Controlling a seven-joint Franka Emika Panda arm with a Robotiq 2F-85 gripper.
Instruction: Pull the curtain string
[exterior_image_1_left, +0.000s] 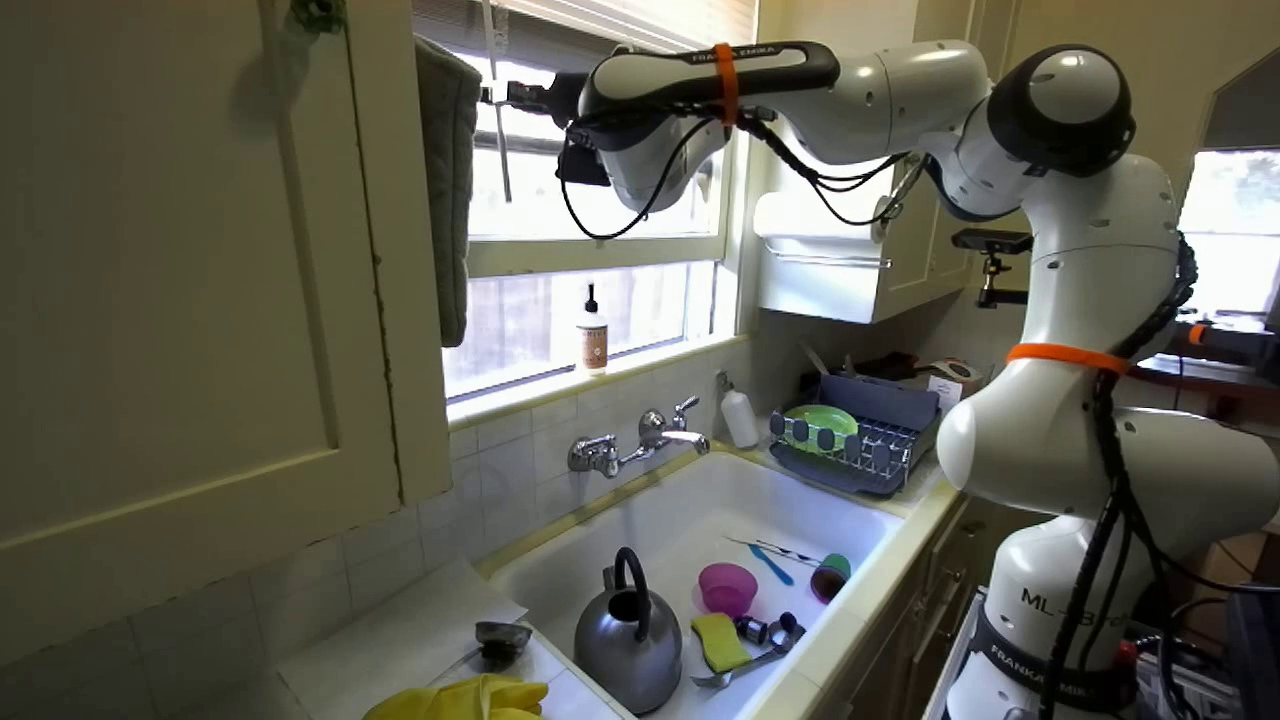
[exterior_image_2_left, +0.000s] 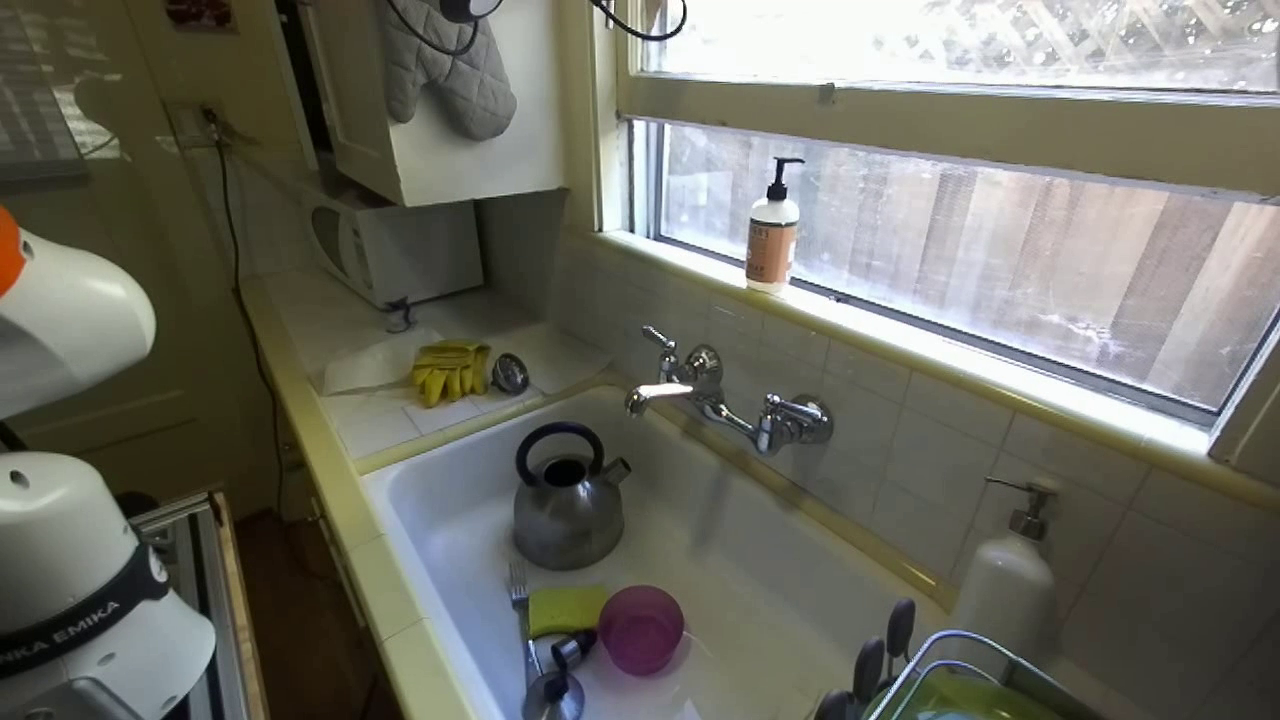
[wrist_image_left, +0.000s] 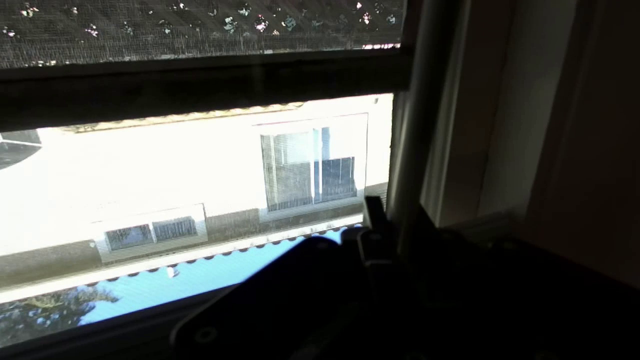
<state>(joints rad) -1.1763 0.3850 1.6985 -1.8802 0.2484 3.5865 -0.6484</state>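
Observation:
The curtain string is a thin, stiff rod that hangs from the window blind (exterior_image_1_left: 690, 18). In an exterior view the rod (exterior_image_1_left: 504, 165) runs down past my gripper (exterior_image_1_left: 492, 93) in front of the window, tilted slightly. In the wrist view the rod (wrist_image_left: 424, 110) comes down from the top into the dark jaws of my gripper (wrist_image_left: 400, 215). One finger is on each side of the rod, and the jaws look shut on it. The lower jaws are too dark to see well. Gripper and rod are out of view in an exterior view that shows the sink.
A grey oven mitt (exterior_image_1_left: 446, 200) hangs on the cabinet side (exterior_image_1_left: 400, 300) close to the gripper. A soap bottle (exterior_image_1_left: 592, 340) stands on the sill below. The sink (exterior_image_2_left: 420, 520) holds a kettle (exterior_image_2_left: 568, 515) and a pink bowl (exterior_image_2_left: 640, 630).

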